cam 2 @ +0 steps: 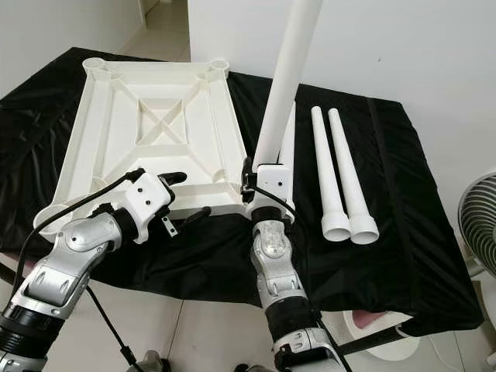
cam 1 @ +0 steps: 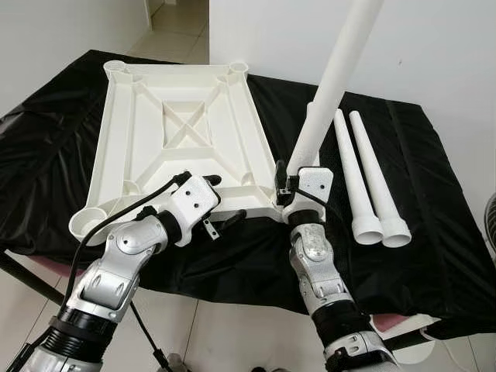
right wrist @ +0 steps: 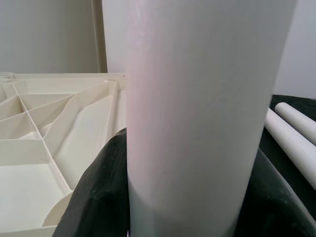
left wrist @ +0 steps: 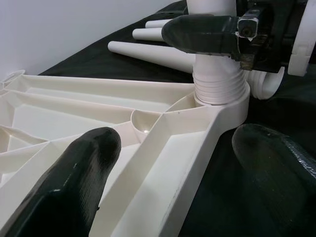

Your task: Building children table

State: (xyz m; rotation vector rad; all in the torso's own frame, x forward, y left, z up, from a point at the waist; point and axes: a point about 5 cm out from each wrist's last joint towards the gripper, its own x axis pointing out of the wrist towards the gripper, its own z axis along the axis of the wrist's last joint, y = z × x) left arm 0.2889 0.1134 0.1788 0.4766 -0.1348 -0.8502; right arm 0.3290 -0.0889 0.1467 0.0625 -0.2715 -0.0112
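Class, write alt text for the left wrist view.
A white plastic table leg stands threaded into a corner socket of the upturned white plastic tabletop, clamped by the right gripper. The left gripper's black fingers frame the foreground.

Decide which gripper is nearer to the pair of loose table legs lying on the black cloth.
Right. The right gripper clasps the upright leg at the tabletop's corner socket, just beside the loose legs. The left gripper straddles the tabletop's near edge, farther away.

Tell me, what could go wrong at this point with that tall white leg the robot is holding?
The leg leans in the corner socket, so its thread may cross or jam. The right pincer grips it low, so the long top could swing. The left pincer only straddles the tabletop edge, which might slide on the black cloth.
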